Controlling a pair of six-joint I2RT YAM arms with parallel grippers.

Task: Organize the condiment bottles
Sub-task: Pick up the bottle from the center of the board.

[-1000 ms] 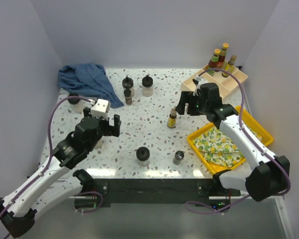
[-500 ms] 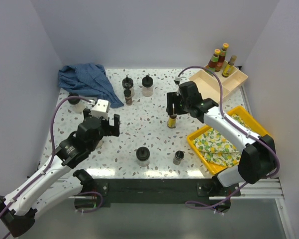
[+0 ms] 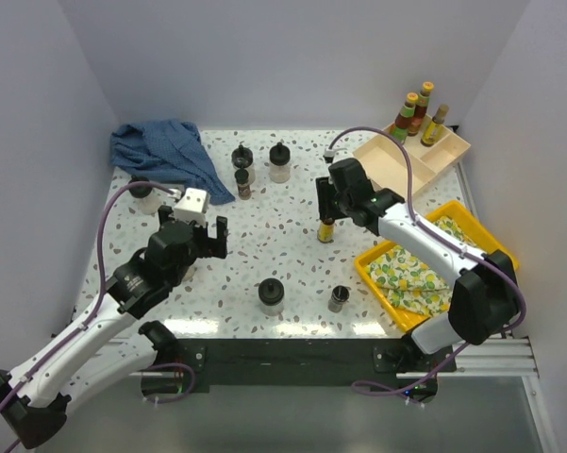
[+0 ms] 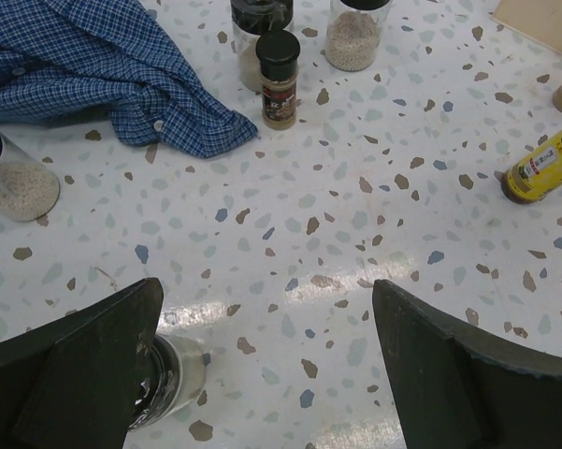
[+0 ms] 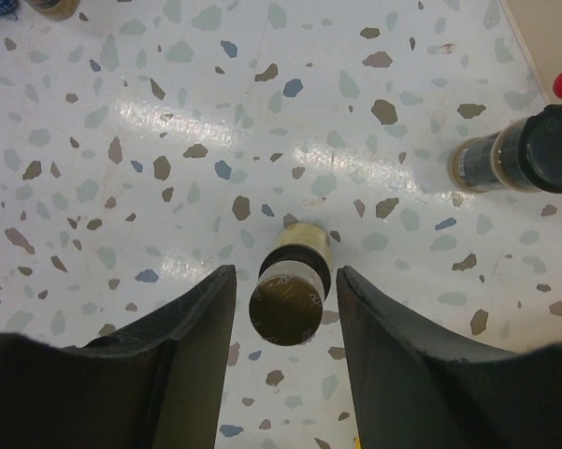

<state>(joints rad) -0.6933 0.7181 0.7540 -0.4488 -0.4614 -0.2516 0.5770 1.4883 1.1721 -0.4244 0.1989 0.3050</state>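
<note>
At mid-surface [image 3: 283,241], R claw [image 5: 282,281] came over from beige tray [image 3: 387,156], now straddles sauce bottle [image 5: 290,307], jaws apart, prob. not touching; grasp next.

Three slim sauce bottles [image 3: 411,113] upright, upper right; yellow-labelled bottle [image 3: 327,227] upright, centre; black-lidded jars [image 3: 271,295], dark shakers [image 3: 339,299] scattered left, centre.

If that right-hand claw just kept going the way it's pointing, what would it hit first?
The right gripper points straight down, with open jaws either side of a slim bottle. That bottle would slide between them first, then the table; its height above the cap is unclear.
</note>
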